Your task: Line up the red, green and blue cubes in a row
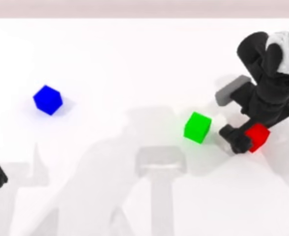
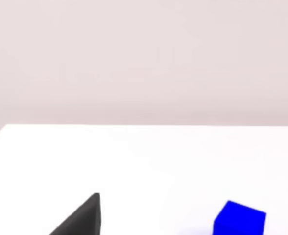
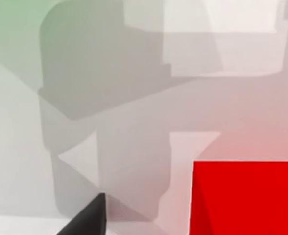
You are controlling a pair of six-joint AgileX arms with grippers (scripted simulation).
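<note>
1 red cube [image 1: 258, 136], seemingly skewed, at right gripper [image 1: 247, 139].

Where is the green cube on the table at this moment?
In the top view, the green cube sits right of the table's centre, just left of the right gripper and the red cube, far from the blue cube.

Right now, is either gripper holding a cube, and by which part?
The right gripper is at the red cube, one finger against its left side, but a closed grip cannot be told. The left arm is parked at the table's left edge, holding nothing.
</note>
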